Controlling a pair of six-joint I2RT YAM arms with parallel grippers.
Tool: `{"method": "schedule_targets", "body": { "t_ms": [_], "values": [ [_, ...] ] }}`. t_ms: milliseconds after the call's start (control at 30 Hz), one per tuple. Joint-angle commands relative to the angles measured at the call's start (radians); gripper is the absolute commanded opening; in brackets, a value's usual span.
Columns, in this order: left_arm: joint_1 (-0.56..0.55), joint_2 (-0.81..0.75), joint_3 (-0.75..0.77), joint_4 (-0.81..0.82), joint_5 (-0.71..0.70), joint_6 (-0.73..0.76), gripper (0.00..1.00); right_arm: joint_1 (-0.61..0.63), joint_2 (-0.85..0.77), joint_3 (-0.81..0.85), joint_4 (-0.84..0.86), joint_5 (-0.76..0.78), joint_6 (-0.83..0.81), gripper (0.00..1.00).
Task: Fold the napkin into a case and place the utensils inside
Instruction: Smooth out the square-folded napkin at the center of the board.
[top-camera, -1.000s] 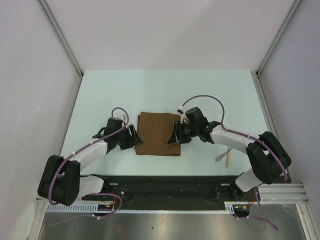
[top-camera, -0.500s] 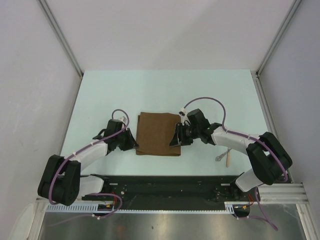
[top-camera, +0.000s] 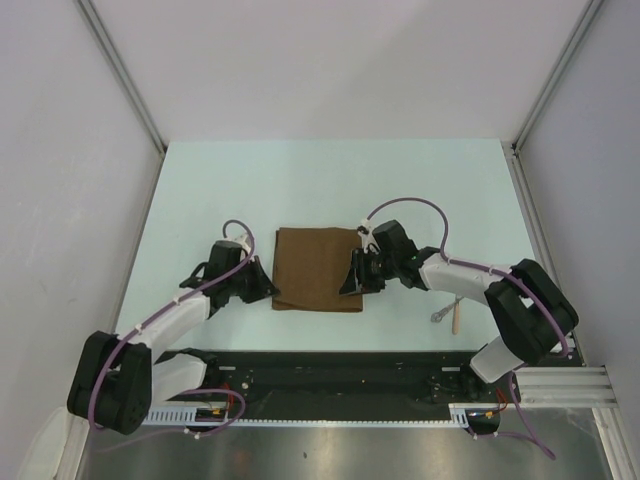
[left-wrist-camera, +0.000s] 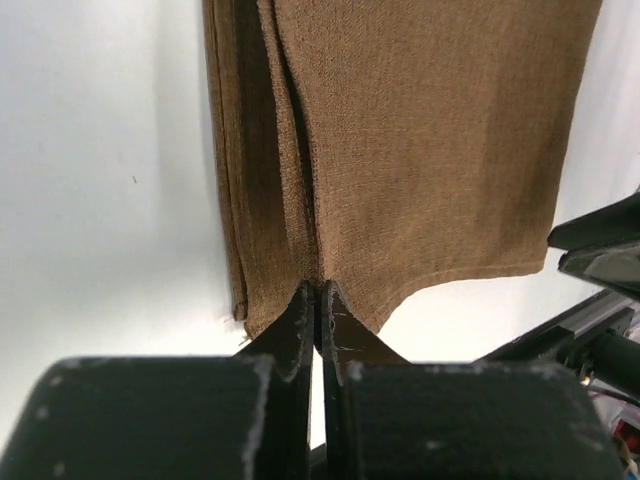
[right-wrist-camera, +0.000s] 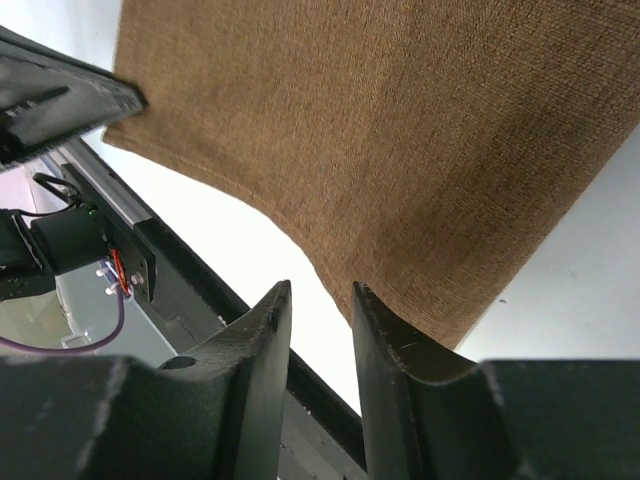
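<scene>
The utensils (top-camera: 452, 316) lie closest to me, on the right side of the counter (top-camera: 300, 180). They sit just beside my right arm (top-camera: 470, 277), and the arm hides part of them. I can see a pale tan handle and a little bit of silver metal. I cannot tell which one is the spoon and which is the fork. They are apart from the napkin (top-camera: 318, 268), to its right and nearer to me.

The napkin is brown and lies flat in the middle of the counter, folded into a neat rectangle.

My left jaws are clenched on the napkin. They pinch its left edge, close to the near corner. My left wrist camera shows a few layers of cloth stacked along that edge. Long creases run down to where my tips meet. I cannot see between the layers, so I cannot tell what is inside the fold.

My right jaws are released, with a gap between the two tips. They sit at the right edge of the napkin, also close to the near corner. The cloth edge lies just past the tips, and they hold nothing. From above, my black jaws cover that edge, so I cannot tell if they touch the cloth.
</scene>
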Motion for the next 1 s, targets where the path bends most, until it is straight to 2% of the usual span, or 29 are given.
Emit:
{"method": "schedule_targets", "body": {
  "t_ms": [0, 233, 500, 567, 600, 633, 667, 833, 900, 967],
  "values": [
    [-0.015, -0.001, -0.052, 0.033, 0.033, -0.034, 0.0, 0.0, 0.008, -0.002, 0.024, -0.008, 0.005, 0.34],
    [-0.015, 0.063, -0.066, 0.081, 0.018, -0.029, 0.0, -0.012, -0.003, -0.055, 0.032, 0.0, 0.004, 0.3],
    [-0.015, 0.068, -0.021, 0.058, -0.05, -0.005, 0.01, -0.034, 0.026, -0.094, 0.073, 0.003, -0.008, 0.27],
    [-0.015, 0.071, 0.0, 0.026, -0.073, 0.012, 0.09, -0.037, 0.044, -0.085, 0.073, 0.003, -0.025, 0.26],
    [-0.015, 0.072, 0.012, 0.02, -0.073, 0.018, 0.16, -0.042, 0.049, -0.082, 0.073, 0.001, -0.028, 0.26],
    [-0.015, 0.074, 0.02, -0.006, -0.071, 0.029, 0.34, -0.046, 0.055, -0.08, 0.073, -0.005, -0.033, 0.26],
    [-0.015, 0.069, 0.028, -0.026, -0.088, 0.035, 0.39, -0.048, 0.054, -0.074, 0.073, -0.014, -0.038, 0.25],
    [-0.015, -0.058, 0.098, -0.105, -0.15, 0.061, 0.5, -0.09, -0.015, -0.019, 0.041, -0.017, -0.053, 0.26],
    [-0.015, -0.06, 0.147, -0.076, -0.112, 0.061, 0.52, -0.126, -0.012, 0.016, 0.033, -0.031, -0.053, 0.29],
    [-0.014, 0.003, 0.18, 0.016, -0.046, 0.038, 0.52, -0.178, 0.035, 0.087, 0.035, -0.063, -0.048, 0.33]
  ]
}}
